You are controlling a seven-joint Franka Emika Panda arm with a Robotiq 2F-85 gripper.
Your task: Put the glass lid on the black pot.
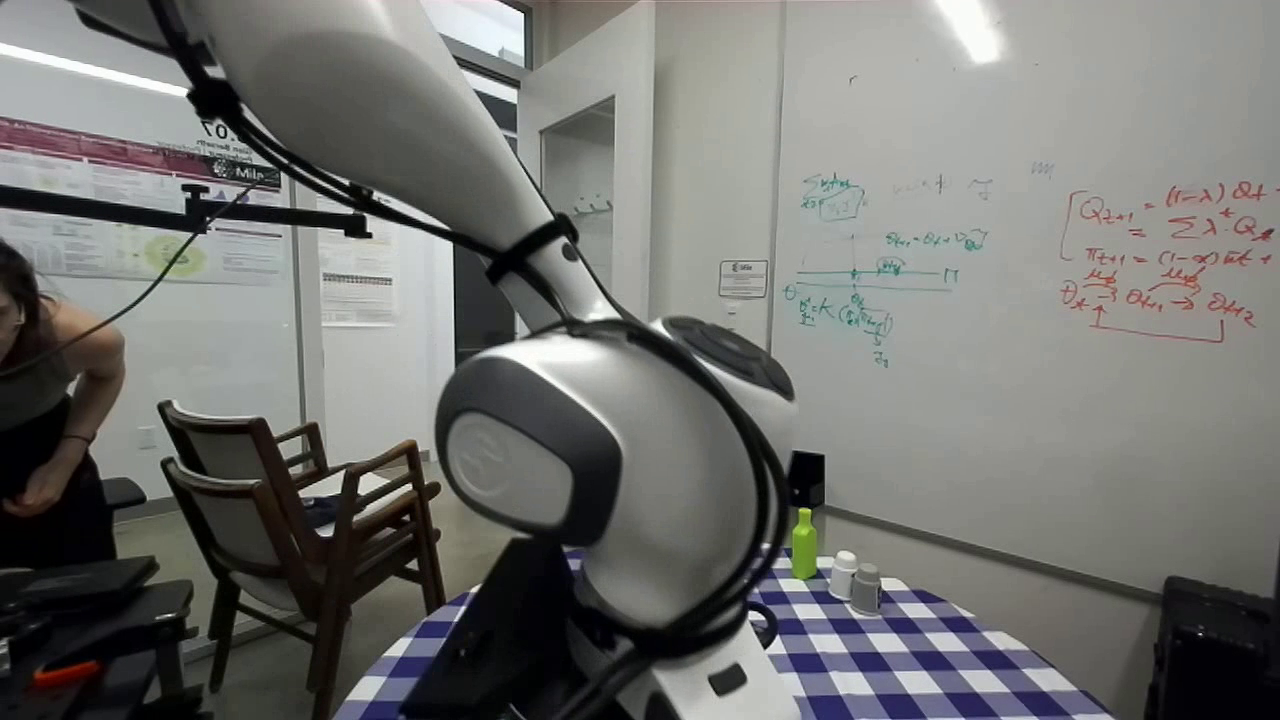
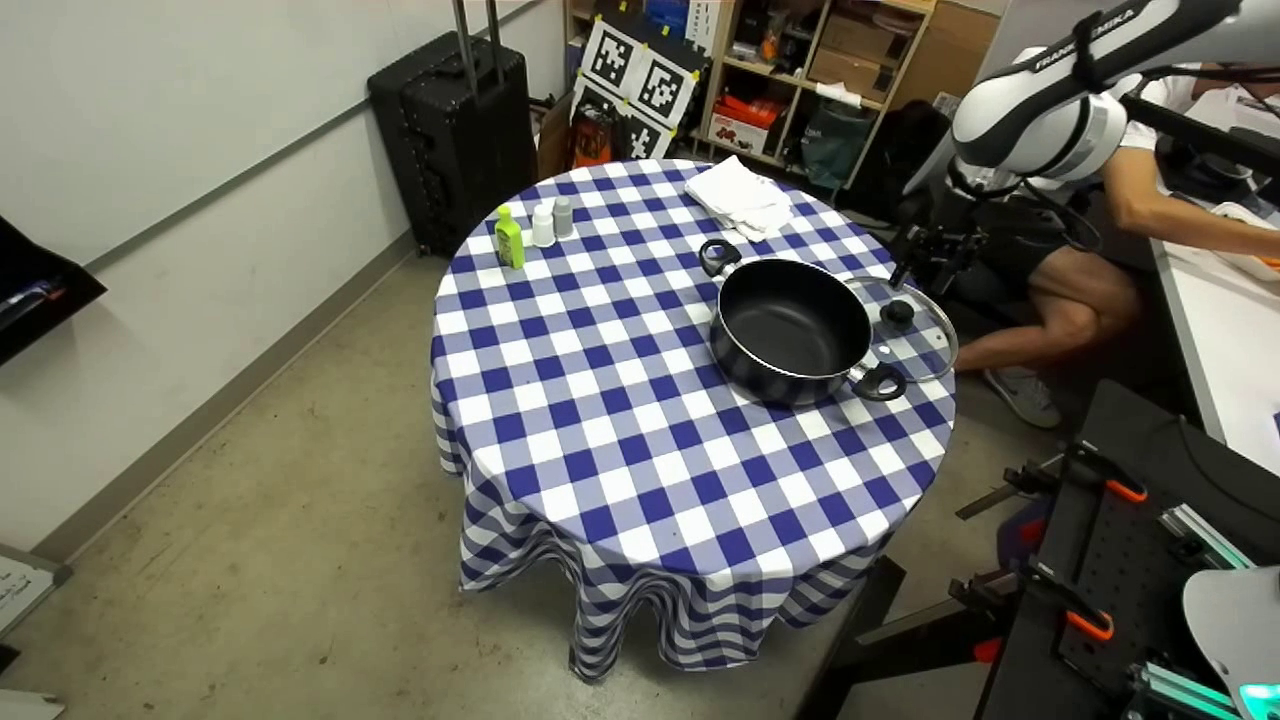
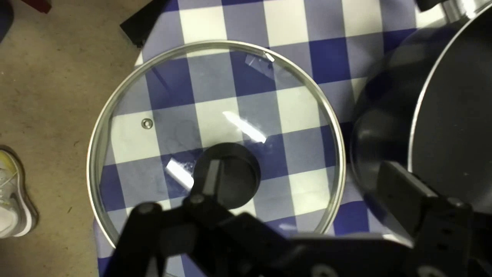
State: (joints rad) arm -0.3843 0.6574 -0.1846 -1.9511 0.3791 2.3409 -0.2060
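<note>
The glass lid [image 2: 915, 345] lies knob up on the checked cloth beside the black pot, near the table's edge. In the wrist view the lid [image 3: 238, 104] fills the middle, with its black knob [image 3: 238, 181] under one finger. The black pot [image 2: 790, 325] stands uncovered and empty; its side [image 3: 453, 115] shows at the right of the wrist view. My gripper [image 3: 301, 169] is open and empty, one finger over the knob, the other over the pot's wall. In an exterior view the gripper [image 2: 925, 265] hangs above the lid. Another exterior view shows neither lid, pot nor gripper.
A green bottle [image 2: 509, 238], a white shaker [image 2: 543, 226] and a grey shaker [image 2: 563, 217] stand toward the table's far left. A folded white cloth [image 2: 740, 197] lies at the back. A seated person's leg [image 2: 1060, 290] is just beyond the table edge near the lid.
</note>
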